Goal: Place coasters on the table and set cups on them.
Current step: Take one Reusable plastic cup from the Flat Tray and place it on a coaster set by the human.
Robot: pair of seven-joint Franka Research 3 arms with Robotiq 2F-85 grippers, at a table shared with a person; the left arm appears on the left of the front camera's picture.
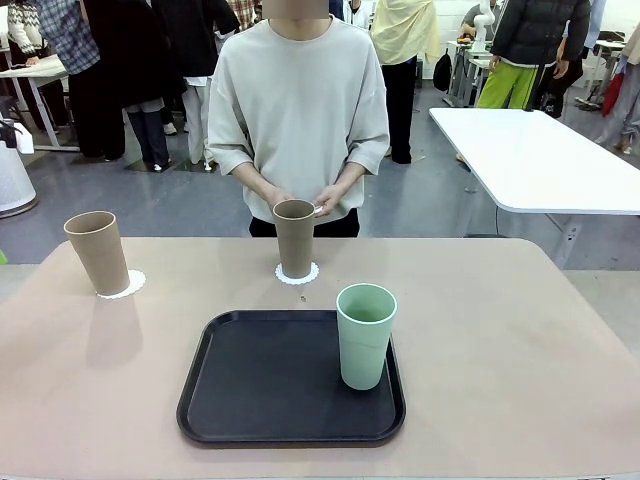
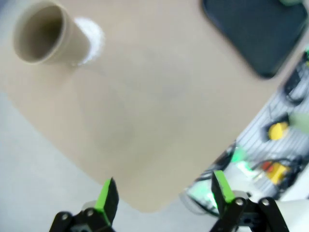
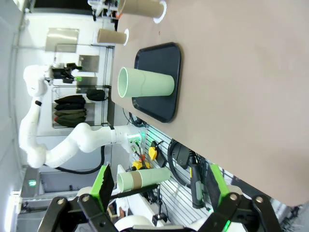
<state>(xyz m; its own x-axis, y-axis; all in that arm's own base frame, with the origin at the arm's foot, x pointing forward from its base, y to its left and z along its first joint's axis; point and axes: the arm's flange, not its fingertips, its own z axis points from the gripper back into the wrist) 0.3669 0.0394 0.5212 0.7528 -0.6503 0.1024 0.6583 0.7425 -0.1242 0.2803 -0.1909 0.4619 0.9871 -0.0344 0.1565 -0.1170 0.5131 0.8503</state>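
One tan cup (image 1: 97, 250) stands on a white coaster (image 1: 121, 284) at the table's (image 1: 520, 330) far left. A second tan cup (image 1: 294, 237) stands on a coaster (image 1: 297, 272) in front of the person, whose hands (image 1: 300, 200) hover just behind it with something small and white in them. The mint green cup (image 1: 365, 335) stands upright on the black tray (image 1: 260, 380). My left gripper (image 2: 164, 193) hangs open past the table's edge, far from the left tan cup (image 2: 41, 34) and its coaster (image 2: 91, 36). My right gripper (image 3: 159, 182) is open and empty off the table's side, well short of the green cup (image 3: 145, 83).
The black tray (image 3: 161, 82) lies at the near middle of the table (image 3: 241, 87). A white table (image 1: 540, 160) stands at the far right, with people behind it. The left arm (image 3: 58, 145) shows in the right wrist view. Cables and tools lie below the table's edge (image 2: 270, 130).
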